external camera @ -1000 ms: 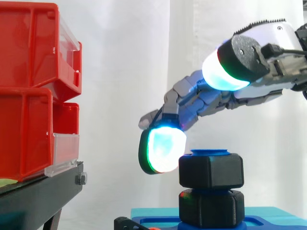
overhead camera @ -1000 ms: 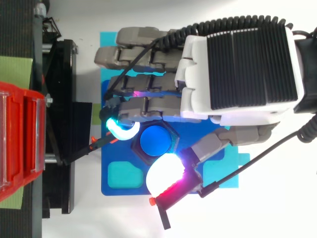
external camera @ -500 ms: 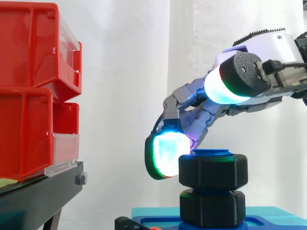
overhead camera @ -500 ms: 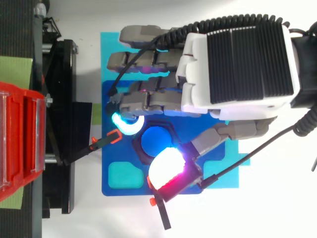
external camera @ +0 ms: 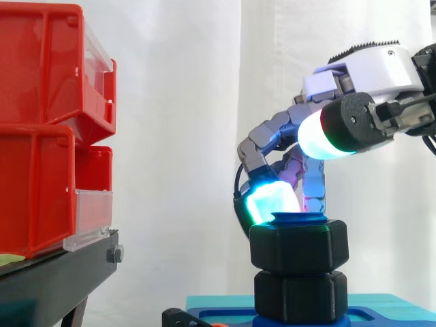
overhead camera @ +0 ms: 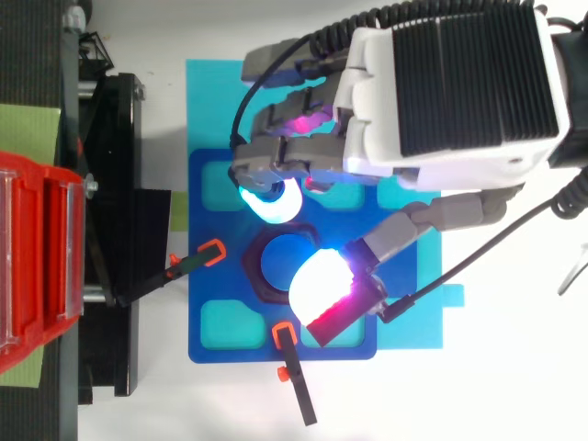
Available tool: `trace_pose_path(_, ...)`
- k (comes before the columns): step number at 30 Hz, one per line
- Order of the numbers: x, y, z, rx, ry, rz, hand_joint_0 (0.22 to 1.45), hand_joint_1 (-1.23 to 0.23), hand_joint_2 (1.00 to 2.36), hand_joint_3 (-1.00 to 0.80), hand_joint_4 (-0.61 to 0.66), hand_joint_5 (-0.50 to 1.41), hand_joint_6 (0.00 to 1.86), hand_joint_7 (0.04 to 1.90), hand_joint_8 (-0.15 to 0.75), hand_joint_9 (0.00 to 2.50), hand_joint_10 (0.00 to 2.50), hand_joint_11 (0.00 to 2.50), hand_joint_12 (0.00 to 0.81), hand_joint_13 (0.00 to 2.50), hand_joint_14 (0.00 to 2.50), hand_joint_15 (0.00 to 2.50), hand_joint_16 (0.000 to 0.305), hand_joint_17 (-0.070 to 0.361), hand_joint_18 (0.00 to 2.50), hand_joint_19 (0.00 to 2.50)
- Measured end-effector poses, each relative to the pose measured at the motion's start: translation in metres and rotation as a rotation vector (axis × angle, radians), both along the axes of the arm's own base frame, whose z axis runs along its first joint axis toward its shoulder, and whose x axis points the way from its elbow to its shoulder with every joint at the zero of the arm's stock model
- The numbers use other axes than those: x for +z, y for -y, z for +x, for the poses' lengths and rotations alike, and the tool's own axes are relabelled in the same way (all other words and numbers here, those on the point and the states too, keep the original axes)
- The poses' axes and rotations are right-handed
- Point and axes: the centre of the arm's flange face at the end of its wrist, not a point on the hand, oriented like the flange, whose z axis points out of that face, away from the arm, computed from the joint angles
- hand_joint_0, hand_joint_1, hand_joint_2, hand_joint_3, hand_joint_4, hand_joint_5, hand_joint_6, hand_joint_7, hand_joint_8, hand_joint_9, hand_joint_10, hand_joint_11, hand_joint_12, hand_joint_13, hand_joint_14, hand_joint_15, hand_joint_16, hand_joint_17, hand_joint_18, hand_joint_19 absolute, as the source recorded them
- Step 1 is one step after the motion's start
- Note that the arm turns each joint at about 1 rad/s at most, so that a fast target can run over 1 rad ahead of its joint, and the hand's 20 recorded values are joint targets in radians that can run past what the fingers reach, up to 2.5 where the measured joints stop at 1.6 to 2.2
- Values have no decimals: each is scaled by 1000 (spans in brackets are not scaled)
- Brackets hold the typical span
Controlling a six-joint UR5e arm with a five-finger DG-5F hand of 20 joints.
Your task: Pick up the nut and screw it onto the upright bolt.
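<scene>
The black hex nut [external camera: 298,246] [overhead camera: 260,278] sits on the upright blue bolt [external camera: 300,218] [overhead camera: 278,260], just above a second black hex piece [external camera: 300,296] at the bolt's foot. My hand [external camera: 368,71] [overhead camera: 450,83] reaches in from the right with its fingers curled down. A cyan fingertip pad [external camera: 271,201] [overhead camera: 271,200] rests at the nut's far upper edge. The thumb's white pad [external camera: 320,133] [overhead camera: 322,285] hovers above the nut's near right corner, clear of it. Nothing is pinched between them.
The bolt stands on a blue base plate [overhead camera: 213,347] with teal recesses, on a light blue mat [external camera: 204,302]. Two black clamps with orange tips [overhead camera: 195,262] [overhead camera: 292,372] grip the plate's edges. Red bins [external camera: 48,129] sit on the black stand [external camera: 54,279] at the left.
The hand swung round: its fingertip pad went from the nut's left side to its far side, the fingers curled more, and the nut turned on the bolt.
</scene>
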Motion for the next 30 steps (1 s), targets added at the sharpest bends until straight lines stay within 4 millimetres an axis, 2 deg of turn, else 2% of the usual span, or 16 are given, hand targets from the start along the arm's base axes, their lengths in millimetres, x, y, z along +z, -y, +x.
trace_pose_path(5, 12, 10, 2, 3, 21, -9, 539, -244, 1000, -500, 149, 51, 501, 1340, 282, 1182, 0, 0, 192, 787, 0, 0, 14, 33, 446, 0)
trace_pose_path(11, 19, 24, -2, 0, 8, -10, 524, -223, 1000, -500, 271, -60, 504, 967, 268, 978, 0, 0, 228, 631, 0, 0, 20, 46, 285, 0)
trace_pose_path(16, 23, 34, -3, 10, 15, -8, 507, -206, 1000, -500, 226, -131, 502, 735, 238, 738, 0, 0, 271, 419, 0, 0, 28, 62, 54, 0)
trace_pose_path(23, 18, 24, -1, 23, 27, -2, 487, -151, 1000, -500, 147, -189, 501, 611, 207, 402, 0, 0, 306, 110, 0, 0, 38, 86, 0, 0)
trace_pose_path(30, 4, 3, 1, 20, 20, 4, 481, -121, 1000, -500, 136, -198, 501, 606, 204, 325, 0, 0, 318, 48, 0, 0, 42, 94, 0, 0)
